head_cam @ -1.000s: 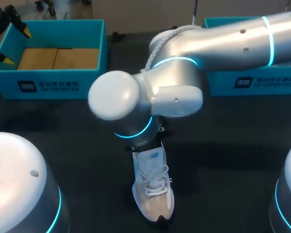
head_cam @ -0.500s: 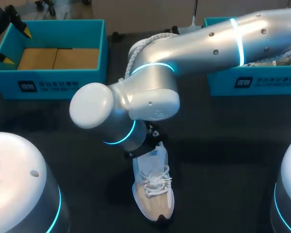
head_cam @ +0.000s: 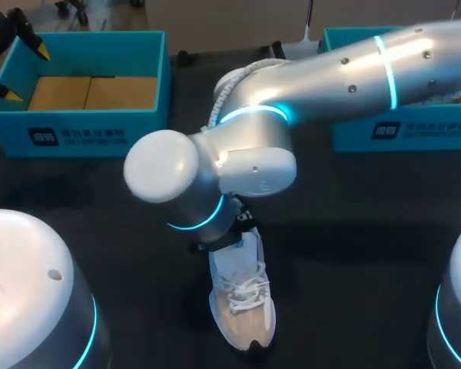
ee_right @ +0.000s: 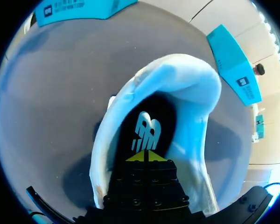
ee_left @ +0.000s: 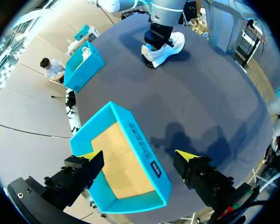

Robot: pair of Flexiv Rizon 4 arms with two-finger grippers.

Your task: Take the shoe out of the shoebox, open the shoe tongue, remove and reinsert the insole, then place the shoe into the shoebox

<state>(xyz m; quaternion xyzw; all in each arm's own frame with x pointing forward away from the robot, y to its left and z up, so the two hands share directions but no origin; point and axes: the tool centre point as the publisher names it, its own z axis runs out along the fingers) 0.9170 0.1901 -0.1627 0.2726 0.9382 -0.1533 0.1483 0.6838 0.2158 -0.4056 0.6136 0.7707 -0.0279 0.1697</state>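
A white lace-up shoe lies on the dark table near its front middle, toe toward me. My right arm comes in from the right, and its wrist hides its gripper above the shoe's heel. In the right wrist view my right gripper is shut, its yellow tips together inside the shoe's opening, just over the dark insole with its pale logo. The empty blue shoebox stands at the back left. My left gripper hangs open above its left end, holding nothing.
A second blue box stands at the back right, partly covered by my right arm. It also shows in the left wrist view as the far blue box, left of the shoe. Bare table lies between the boxes and the shoe.
My right arm's wrist swung to the left over the shoe's heel, then back a little to the right. The shoe has barely shifted. My left arm has not moved.
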